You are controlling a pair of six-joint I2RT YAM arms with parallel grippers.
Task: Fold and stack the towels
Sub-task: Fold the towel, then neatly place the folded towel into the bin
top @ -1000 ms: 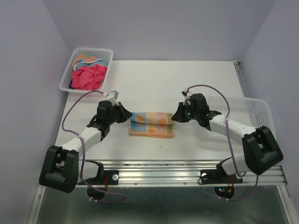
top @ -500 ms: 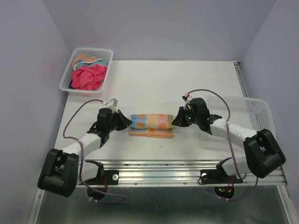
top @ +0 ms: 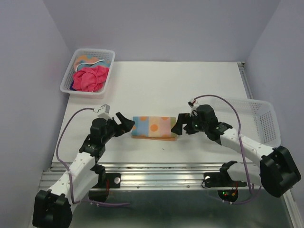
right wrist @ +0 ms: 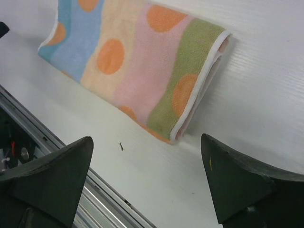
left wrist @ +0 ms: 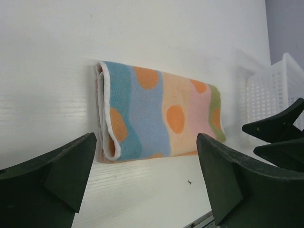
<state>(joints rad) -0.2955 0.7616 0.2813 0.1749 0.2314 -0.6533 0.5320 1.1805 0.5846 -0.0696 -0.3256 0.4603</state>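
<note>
Left gripper (top: pixel 124 126) and right gripper (top: pixel 176 126) both spread wide, empty.
Folded striped, orange-dotted towel (top: pixel 153 127) lies flat between them on the white table (top: pixel 190 85), touching neither.

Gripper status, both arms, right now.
Left gripper: open, holding nothing; the folded towel lies just beyond its fingers.
Right gripper: open, holding nothing, at the towel's other end.
</note>
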